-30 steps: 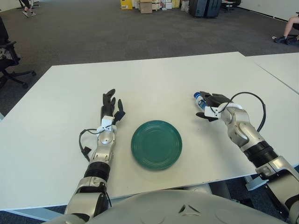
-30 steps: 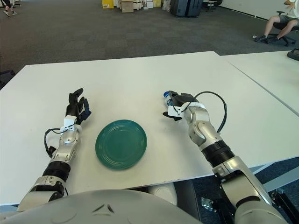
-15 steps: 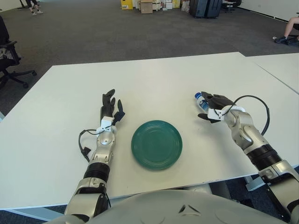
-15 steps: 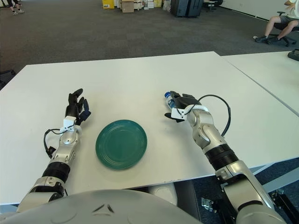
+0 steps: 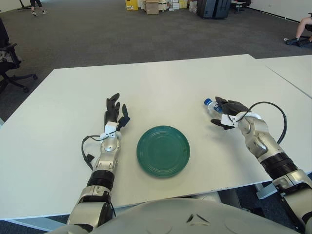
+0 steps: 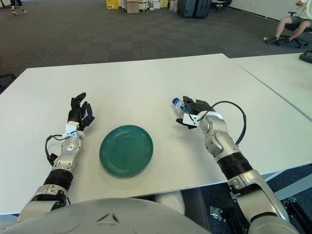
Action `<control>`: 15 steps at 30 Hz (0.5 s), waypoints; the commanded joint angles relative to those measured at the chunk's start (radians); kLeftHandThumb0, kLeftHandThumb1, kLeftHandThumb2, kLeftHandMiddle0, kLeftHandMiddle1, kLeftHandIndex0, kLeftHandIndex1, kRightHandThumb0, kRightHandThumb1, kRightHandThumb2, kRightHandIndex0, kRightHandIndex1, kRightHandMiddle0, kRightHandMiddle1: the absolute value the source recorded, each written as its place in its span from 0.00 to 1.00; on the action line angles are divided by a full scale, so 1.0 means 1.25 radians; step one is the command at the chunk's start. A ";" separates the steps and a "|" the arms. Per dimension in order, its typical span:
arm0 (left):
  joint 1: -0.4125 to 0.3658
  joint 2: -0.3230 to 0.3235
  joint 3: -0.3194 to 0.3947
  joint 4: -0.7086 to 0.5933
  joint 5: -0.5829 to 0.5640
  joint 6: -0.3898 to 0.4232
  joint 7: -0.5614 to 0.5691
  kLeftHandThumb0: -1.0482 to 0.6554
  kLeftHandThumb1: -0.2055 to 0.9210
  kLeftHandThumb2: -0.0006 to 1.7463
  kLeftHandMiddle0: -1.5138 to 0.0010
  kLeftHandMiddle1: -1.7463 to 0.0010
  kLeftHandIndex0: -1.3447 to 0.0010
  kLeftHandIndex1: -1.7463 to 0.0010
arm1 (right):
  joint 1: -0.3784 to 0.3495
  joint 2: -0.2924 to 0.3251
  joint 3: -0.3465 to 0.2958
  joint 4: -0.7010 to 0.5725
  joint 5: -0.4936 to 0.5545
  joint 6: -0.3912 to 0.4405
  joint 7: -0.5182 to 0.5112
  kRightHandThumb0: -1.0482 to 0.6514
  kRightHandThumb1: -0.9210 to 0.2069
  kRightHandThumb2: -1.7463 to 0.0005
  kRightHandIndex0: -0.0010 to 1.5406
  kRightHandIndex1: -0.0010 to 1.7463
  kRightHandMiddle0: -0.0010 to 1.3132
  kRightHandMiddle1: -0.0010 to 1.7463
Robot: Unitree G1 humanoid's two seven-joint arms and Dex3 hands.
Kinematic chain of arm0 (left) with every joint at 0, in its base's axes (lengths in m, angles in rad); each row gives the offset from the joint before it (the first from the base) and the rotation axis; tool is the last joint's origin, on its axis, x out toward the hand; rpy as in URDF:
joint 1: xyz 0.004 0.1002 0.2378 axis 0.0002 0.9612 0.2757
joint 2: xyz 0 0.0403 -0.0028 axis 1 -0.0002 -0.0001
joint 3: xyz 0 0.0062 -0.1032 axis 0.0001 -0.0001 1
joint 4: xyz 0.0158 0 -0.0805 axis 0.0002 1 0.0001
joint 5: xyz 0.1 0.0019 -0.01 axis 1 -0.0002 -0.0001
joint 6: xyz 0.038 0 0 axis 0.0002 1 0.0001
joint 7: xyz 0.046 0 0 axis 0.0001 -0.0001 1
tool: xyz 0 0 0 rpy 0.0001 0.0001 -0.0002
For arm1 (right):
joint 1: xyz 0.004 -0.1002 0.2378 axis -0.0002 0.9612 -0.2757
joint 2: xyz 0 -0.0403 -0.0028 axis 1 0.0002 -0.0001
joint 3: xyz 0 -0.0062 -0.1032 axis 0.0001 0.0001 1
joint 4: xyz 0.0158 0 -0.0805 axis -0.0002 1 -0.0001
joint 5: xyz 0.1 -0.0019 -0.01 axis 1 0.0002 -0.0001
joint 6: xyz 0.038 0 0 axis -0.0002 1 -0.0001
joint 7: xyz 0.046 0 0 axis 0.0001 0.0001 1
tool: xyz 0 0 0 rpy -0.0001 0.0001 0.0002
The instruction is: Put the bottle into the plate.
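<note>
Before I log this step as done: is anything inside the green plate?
No. The green plate holds nothing. The bottle is to its right at the open right hand, which covers most of it. The left hand shows left of the plate.

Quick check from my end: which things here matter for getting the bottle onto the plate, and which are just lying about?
Part of the job:
- bottle, at the open right hand, right of the plate
- plate, green, nothing on it
- table

Just about:
- left hand, open, left of the plate
- second table on the right
- boxes and cases on the floor far back
</note>
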 commanded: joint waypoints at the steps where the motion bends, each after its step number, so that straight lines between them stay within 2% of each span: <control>1: -0.002 0.010 0.005 -0.003 0.002 -0.004 -0.002 0.20 1.00 0.48 0.75 1.00 1.00 0.56 | 0.017 0.000 -0.003 0.013 0.012 0.006 0.010 0.00 0.00 0.57 0.00 0.00 0.00 0.00; 15: -0.002 0.010 0.004 -0.005 0.004 -0.001 0.000 0.19 1.00 0.49 0.75 1.00 1.00 0.57 | 0.037 -0.007 -0.029 -0.003 0.033 -0.001 0.004 0.00 0.00 0.57 0.00 0.00 0.00 0.00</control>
